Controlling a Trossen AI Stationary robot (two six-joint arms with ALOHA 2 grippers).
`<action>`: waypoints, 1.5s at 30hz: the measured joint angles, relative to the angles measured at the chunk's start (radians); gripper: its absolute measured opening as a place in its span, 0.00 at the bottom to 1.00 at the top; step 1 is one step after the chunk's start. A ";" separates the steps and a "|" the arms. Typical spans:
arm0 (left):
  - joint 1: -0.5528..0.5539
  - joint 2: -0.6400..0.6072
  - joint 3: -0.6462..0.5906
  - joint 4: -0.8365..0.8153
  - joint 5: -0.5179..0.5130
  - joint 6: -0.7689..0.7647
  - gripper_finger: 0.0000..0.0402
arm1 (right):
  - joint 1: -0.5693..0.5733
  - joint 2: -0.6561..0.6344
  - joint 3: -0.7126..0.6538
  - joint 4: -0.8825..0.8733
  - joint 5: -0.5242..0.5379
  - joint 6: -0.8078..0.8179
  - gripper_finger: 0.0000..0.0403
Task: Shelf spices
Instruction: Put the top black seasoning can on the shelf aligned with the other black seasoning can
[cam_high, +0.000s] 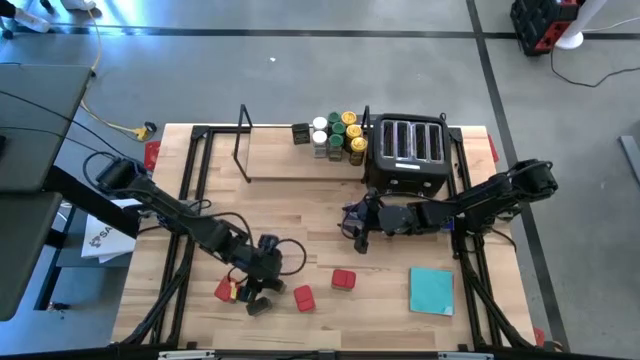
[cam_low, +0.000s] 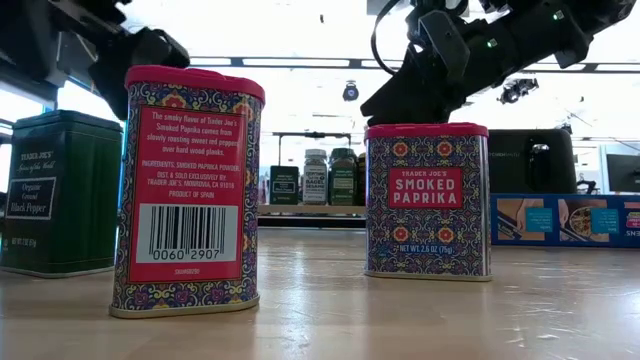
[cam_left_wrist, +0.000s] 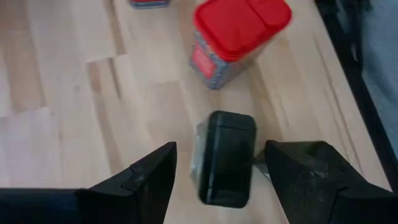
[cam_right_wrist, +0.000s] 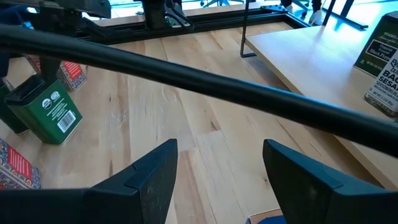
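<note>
A dark green tin stands upright on the table near its front edge. My left gripper hangs over it, slanting down, open, one finger on either side of the tin with a gap on both. In the high view they show as left gripper and tin. Two red paprika tins stand to the right of it. Several jars stand at the right end of the wooden shelf. My right gripper waits open at mid-table, nothing between its fingers.
A black toaster stands at the far right, beside the jars. A teal square lies at the front right. A long blue box lies on the right, behind the tins. A black cable crosses in front of my right gripper.
</note>
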 joint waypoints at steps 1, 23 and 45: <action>-0.005 0.003 0.002 -0.002 0.006 0.005 0.60 | 0.000 0.000 0.000 0.000 0.000 0.000 0.57; 0.008 0.089 0.028 -0.047 -0.062 0.007 0.54 | 0.000 0.000 0.000 -0.003 -0.001 -0.003 0.57; 0.058 0.098 0.032 -0.088 -0.037 0.006 0.31 | 0.000 0.000 0.000 -0.003 -0.001 0.000 0.57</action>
